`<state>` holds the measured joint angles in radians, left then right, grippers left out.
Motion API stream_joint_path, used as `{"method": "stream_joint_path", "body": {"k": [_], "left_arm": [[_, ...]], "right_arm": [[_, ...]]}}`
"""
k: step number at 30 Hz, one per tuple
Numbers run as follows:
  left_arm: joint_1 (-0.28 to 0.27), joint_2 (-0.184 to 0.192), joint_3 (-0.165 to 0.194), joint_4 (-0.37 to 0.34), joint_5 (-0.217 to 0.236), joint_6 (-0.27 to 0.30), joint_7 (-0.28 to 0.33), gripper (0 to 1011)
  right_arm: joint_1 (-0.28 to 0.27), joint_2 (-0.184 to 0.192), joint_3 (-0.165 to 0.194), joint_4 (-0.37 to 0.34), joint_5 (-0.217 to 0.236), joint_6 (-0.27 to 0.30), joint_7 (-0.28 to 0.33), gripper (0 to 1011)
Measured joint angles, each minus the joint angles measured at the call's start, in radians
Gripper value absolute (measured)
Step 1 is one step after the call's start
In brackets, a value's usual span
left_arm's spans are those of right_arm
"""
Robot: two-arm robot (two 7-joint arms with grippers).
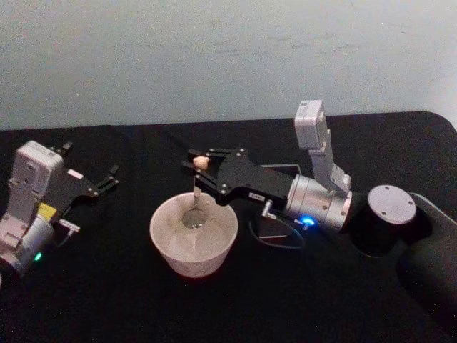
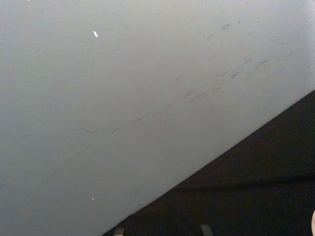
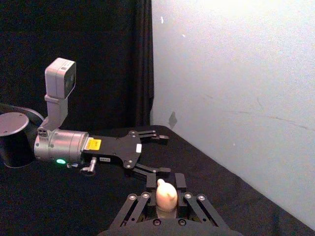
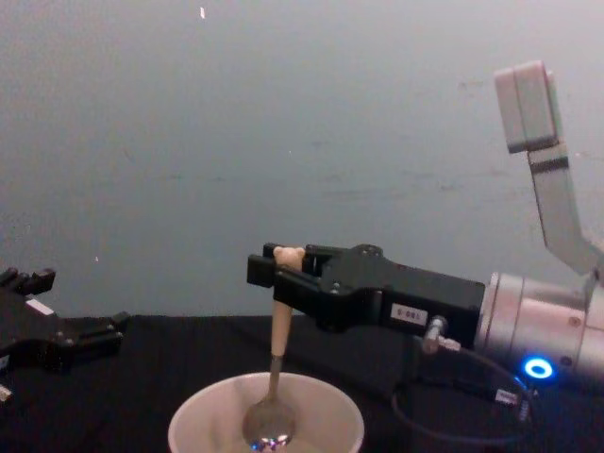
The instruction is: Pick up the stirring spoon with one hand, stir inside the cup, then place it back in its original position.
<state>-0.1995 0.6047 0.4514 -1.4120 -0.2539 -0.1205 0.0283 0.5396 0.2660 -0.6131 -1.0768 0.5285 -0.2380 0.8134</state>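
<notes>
Chest view: right tool (image 4: 283, 267), label (image 4: 411, 312) apparently illegible, holds stirring spoon (image 4: 278, 330) in cup (image 4: 200, 412).

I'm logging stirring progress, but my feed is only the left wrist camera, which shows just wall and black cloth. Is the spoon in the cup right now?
Observer: Yes. The stirring spoon hangs nearly upright, with its metal bowl inside the cup.
Operator: What holds it?
Observer: The right gripper, shut on the top of the handle, by the bear head.
Operator: And my left arm?
Observer: The left gripper is open over the table, to the left of the cup and apart from it.
</notes>
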Motion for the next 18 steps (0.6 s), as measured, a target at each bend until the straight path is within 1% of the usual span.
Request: {"method": "stream_joint_path", "body": {"k": [3, 10, 16, 18], "left_arm": [[0.000, 0.000, 0.000, 0.000, 0.000, 0.000, 0.000, 1001], [0.000, 0.000, 0.000, 0.000, 0.000, 0.000, 0.000, 1001], [0.000, 0.000, 0.000, 0.000, 0.000, 0.000, 0.000, 1002], [0.000, 0.000, 0.000, 0.000, 0.000, 0.000, 0.000, 1001]], "right_arm": [[-0.004, 0.005, 0.004, -0.006, -0.001, 0.001, -0.001, 217], [-0.032, 0.037, 0.016, -0.048, -0.001, 0.016, -0.005, 217], [-0.073, 0.076, 0.023, -0.109, 0.011, 0.042, -0.004, 217], [-0.082, 0.083, 0.024, -0.122, 0.016, 0.049, -0.003, 218]]}}
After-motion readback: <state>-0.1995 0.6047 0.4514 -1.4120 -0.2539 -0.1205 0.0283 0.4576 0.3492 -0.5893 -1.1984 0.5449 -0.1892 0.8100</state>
